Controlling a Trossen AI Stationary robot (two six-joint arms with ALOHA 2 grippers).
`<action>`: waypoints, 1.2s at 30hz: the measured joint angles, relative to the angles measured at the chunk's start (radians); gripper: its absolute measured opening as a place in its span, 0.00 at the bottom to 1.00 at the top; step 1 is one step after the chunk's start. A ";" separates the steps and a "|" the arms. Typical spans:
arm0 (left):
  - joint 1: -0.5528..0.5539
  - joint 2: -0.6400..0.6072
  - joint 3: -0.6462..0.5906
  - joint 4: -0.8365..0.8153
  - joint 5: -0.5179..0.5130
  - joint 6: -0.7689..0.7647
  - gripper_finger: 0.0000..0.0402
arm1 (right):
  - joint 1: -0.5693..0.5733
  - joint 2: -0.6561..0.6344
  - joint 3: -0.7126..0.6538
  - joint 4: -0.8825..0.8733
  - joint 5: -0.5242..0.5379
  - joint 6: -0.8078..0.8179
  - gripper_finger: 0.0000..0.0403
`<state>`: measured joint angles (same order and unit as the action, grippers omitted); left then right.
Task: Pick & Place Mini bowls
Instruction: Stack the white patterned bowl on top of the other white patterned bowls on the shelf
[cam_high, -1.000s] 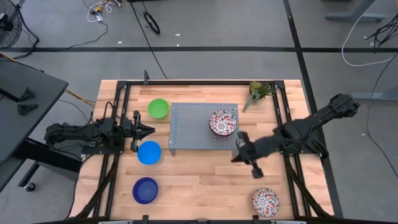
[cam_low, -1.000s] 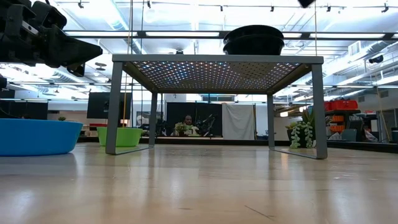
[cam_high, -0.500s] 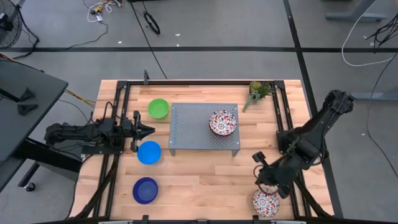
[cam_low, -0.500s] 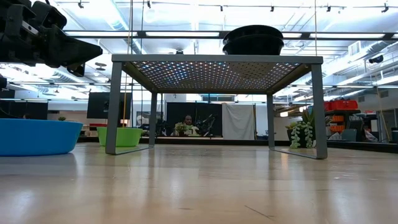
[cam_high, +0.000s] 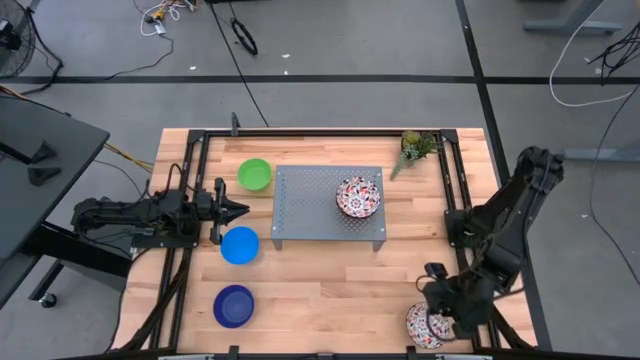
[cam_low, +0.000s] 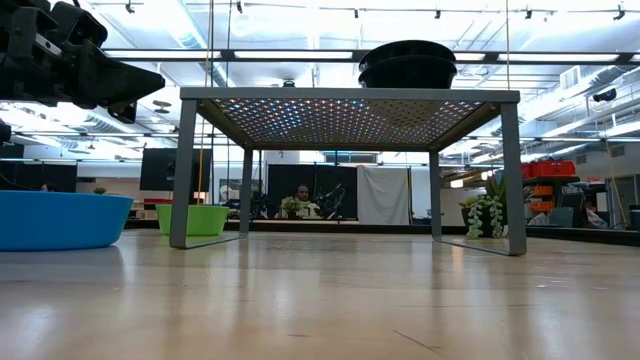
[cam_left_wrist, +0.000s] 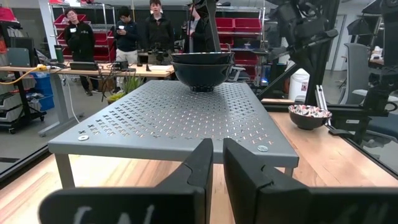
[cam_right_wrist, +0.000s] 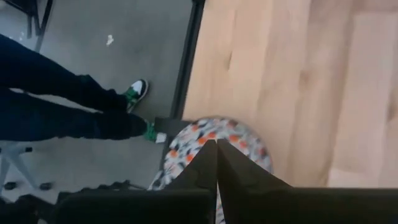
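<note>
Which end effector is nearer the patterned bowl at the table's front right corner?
The right. The right end effector is directly over that floral bowl, fingers together. The left end effector waits across the table, between the green bowl and light blue bowl.

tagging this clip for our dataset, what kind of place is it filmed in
Probably a robotics lab or workshop. Beyond the pale wooden table with its grey perforated metal stand, the left wrist view shows red storage bins on shelving and people standing by a workbench; loose cables lie on the grey floor.
</note>
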<state>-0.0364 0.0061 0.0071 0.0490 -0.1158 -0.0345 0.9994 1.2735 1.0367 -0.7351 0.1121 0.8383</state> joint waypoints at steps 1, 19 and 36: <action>0.000 0.000 0.000 0.000 0.000 0.000 0.11 | 0.012 0.008 0.000 0.000 0.000 0.020 0.03; 0.000 0.000 0.000 0.000 0.000 0.000 0.11 | 0.052 0.128 -0.002 -0.048 0.000 0.313 0.07; 0.000 0.000 0.000 0.000 0.000 0.000 0.11 | 0.054 0.129 -0.181 -0.017 -0.053 0.430 0.44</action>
<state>-0.0366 0.0059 0.0074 0.0490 -0.1156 -0.0345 1.0538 1.4025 0.8553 -0.7525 0.0589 1.2684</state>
